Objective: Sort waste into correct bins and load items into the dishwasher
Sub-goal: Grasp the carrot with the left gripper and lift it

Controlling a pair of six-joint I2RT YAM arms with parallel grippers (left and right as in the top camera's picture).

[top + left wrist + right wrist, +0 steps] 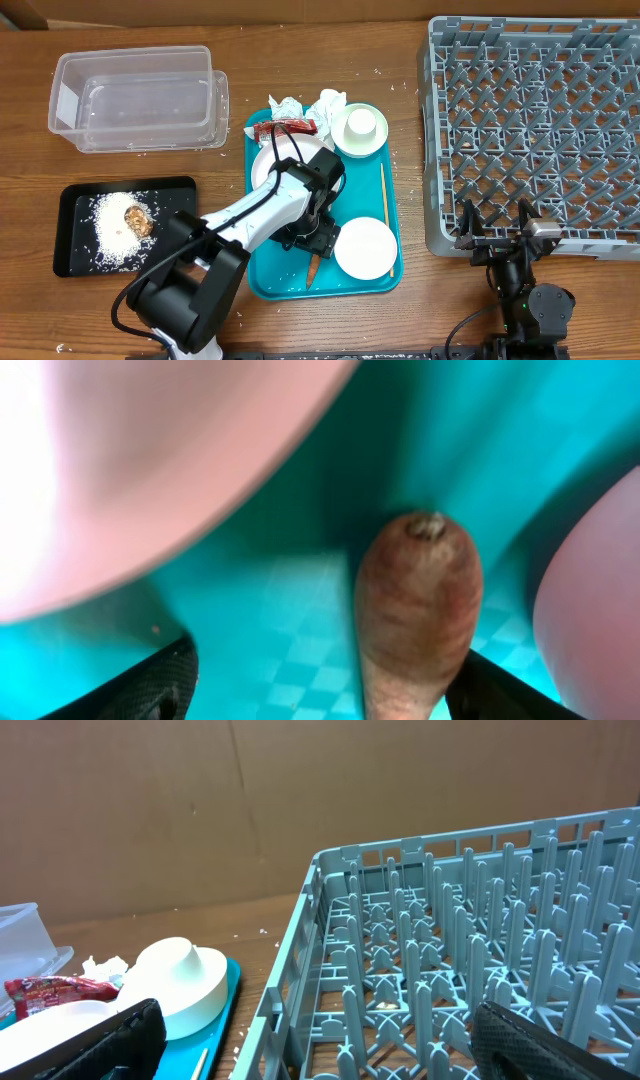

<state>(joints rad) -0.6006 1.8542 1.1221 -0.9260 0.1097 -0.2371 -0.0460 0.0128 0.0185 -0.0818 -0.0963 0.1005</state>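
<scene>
Brown wooden table (330, 40) holds a teal rectangular serving tray (262, 280) at its middle. On that tray, between a large white plate (265, 165) and a smaller round white bowl (365, 248), lies the orange carrot piece (415, 610). The left gripper (320, 695) is lowered over it, jaws apart, one black fingertip on each side. The right gripper (495, 225) hovers at the near edge of the grey pegged plastic dish rack (530, 110), jaws spread wide, holding nothing.

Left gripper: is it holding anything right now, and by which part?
Nothing held yet. The left gripper, fingers open, straddles the carrot piece on the teal tray, with a clear gap on one side.
</scene>
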